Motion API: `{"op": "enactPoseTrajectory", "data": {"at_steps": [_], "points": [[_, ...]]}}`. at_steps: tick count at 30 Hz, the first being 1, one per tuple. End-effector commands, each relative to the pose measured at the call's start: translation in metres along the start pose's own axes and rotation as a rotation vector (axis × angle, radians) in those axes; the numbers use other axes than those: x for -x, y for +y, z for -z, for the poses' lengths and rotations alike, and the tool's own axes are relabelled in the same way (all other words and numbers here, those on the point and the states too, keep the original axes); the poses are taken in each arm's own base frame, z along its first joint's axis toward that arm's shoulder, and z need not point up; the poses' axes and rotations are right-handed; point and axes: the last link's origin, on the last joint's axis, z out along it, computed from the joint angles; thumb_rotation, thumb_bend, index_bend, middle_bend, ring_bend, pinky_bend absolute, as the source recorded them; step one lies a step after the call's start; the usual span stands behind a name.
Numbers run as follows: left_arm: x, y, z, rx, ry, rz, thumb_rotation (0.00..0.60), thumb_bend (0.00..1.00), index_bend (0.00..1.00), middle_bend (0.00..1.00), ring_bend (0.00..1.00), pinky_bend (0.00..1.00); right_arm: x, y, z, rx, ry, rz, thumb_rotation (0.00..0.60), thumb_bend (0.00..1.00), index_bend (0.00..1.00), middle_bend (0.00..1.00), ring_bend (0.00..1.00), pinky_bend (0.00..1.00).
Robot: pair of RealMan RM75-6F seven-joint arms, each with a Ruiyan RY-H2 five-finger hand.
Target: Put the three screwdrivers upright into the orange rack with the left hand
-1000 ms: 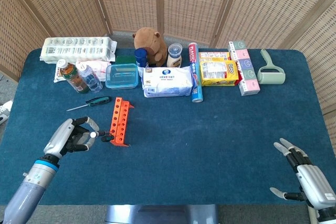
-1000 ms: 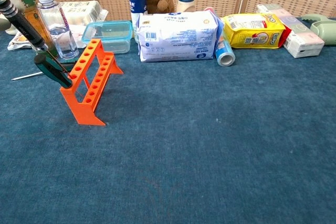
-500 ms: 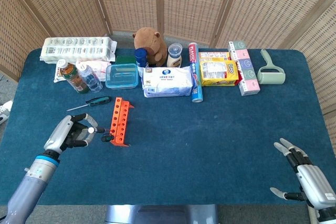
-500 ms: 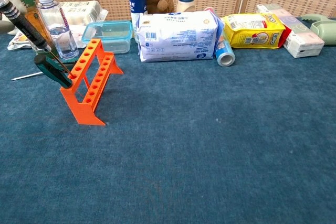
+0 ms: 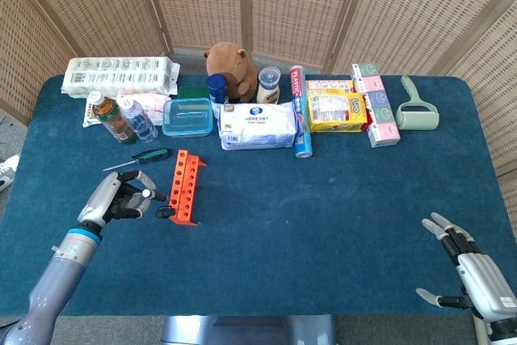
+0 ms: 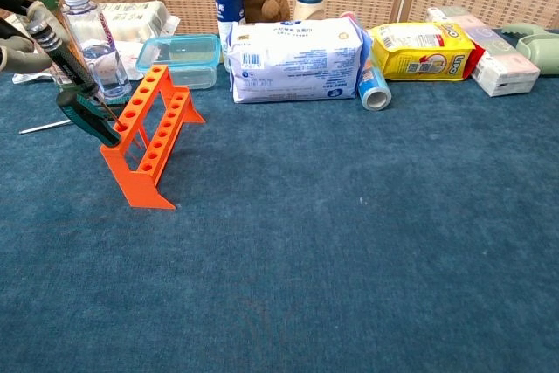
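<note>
Beside the orange rack [image 5: 184,187], the left hand [image 5: 115,199] has its fingers clamped on a screwdriver [image 6: 59,50], tilted to aim its tip at a hole; the right hand [image 5: 477,268] rests with fingers apart.

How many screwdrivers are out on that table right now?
3. One lies flat on the table behind the orange rack. One green-handled screwdriver leans in the rack's near end. One black-handled screwdriver is held by the left hand beside it. None seems hidden.
</note>
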Motion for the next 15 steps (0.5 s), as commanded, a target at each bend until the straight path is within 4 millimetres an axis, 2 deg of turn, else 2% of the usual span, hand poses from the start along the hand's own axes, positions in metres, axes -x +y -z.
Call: {"op": "enactPoseTrajectory", "data": {"at_steps": [1, 15], "points": [[0.0013, 0.0002, -0.0033, -0.007, -0.002, -0.013, 0.6, 0.41, 0.51, 0.9, 0.88, 0.92, 0.0, 0.0, 0.0, -0.001, -0.001, 0.0, 0.6, 0.0, 0.06, 0.0, 0.06, 0.05], [0.0075, 0.001, -0.0116, -0.038, -0.01, -0.057, 0.6, 0.41, 0.51, 0.9, 0.88, 0.92, 0.0004, 0.0, -0.0003, 0.0, -0.001, 0.002, 0.6, 0.0, 0.06, 0.0, 0.06, 0.05]]}}
